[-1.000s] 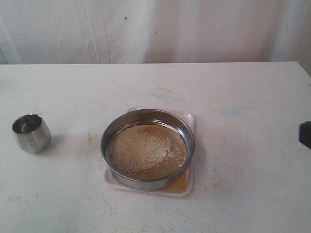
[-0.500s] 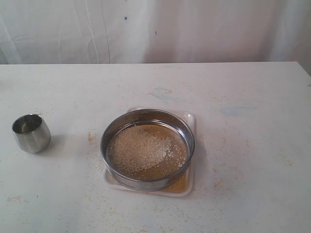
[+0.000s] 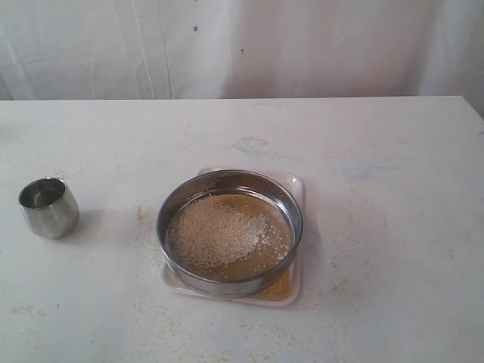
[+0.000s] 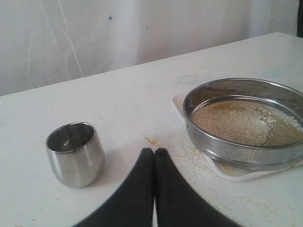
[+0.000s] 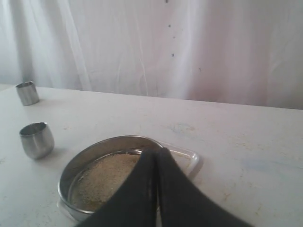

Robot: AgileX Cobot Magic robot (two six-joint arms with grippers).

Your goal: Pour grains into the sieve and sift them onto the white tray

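**Exterior view**
- Sieve: the sieve (image 3: 227,286) sits on the white tray (image 3: 296,184) near the middle of the table (image 3: 378,144) and covers most of it (only the tray's corners and edges peep out).
- Grains: the grains (image 3: 215,231) lie on the mesh inside the sieve. A pale, coarse heap sits toward its left, with darker tan showing at the right. Tan meal also shows on the tray at the near right corner, just below the rim.
- Steel cup: the steel cup (image 3: 48,206) stands upright, well apart from the sieve on its left.
- Loose specks: loose specks (image 3: 141,214) dot the tabletop between cup and sieve and along the near edge.
- Backdrop: a white curtain (image 3: 302,45) hangs behind the table.

**Left wrist view**
- Left gripper: the left gripper (image 4: 154,152) has its black fingers pressed together with nothing between them. Its tips sit over bare table between the steel cup (image 4: 75,153) and the sieve (image 4: 236,152).
- Tray: one corner of the white tray (image 4: 176,102) juts out from under the sieve's wall.
- Grains: the grains (image 4: 236,123) lie in a pale layer across the mesh.

**Right wrist view**
- Right gripper: the right gripper (image 5: 155,152) also has its fingers together and holds nothing. Its tips line up with the sieve's (image 5: 90,153) rim (whether it touches the rim cannot be told).
- Tray: a corner of the white tray (image 5: 191,158) shows beside the gripper.
- Cups: the steel cup (image 5: 36,139) stands near the sieve, and a far cup (image 5: 27,92) stands beyond it by the curtain.
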